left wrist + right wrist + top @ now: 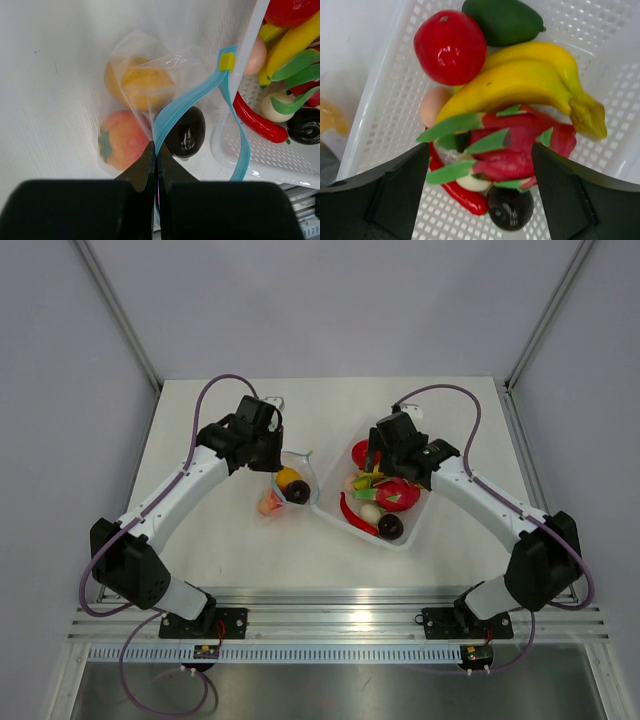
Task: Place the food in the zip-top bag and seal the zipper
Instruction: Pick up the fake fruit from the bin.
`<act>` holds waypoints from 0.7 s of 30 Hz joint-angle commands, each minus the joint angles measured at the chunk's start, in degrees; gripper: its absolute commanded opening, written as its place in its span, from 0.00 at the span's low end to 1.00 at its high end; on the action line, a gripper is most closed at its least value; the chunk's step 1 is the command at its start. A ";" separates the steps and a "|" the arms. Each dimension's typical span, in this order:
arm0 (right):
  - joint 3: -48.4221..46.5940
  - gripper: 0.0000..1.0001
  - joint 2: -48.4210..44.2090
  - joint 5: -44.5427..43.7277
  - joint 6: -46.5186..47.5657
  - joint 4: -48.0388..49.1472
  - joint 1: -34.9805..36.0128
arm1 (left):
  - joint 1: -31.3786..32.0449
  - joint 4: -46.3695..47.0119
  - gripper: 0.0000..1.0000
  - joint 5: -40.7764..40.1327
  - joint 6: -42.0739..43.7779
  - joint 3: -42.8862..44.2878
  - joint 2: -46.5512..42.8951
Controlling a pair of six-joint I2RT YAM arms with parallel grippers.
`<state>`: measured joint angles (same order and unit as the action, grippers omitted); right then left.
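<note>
Left wrist view shows the left gripper [156, 167] pinched tight on the zipper [186, 101], seemingly keeping the bag [145, 62], 3 fruits [134, 86] inside, open beside the tray [226, 150], while the right gripper [480, 152] hangs spread over the pink fruit [512, 147], likely to grab it.

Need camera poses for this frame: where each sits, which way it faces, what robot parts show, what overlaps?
Top external: above and behind the bases, looking down on the table; both arms show whole.
Left wrist: looks down past the shut left gripper pinching the zipper of the zip-top bag.
Right wrist: looks down through the open right gripper into the white tray.
Shared: white tray and red chili, in all three.
</note>
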<state>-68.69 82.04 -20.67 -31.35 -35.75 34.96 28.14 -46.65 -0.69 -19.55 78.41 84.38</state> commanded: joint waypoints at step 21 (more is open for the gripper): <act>-14.37 0.99 25.89 20.05 15.80 17.82 -9.03 | 0.16 -1.07 0.00 0.95 0.30 2.27 -2.29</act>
<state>-80.60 106.80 -3.22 -16.75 -21.15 26.41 28.14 -48.34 -0.36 -19.66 78.41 83.83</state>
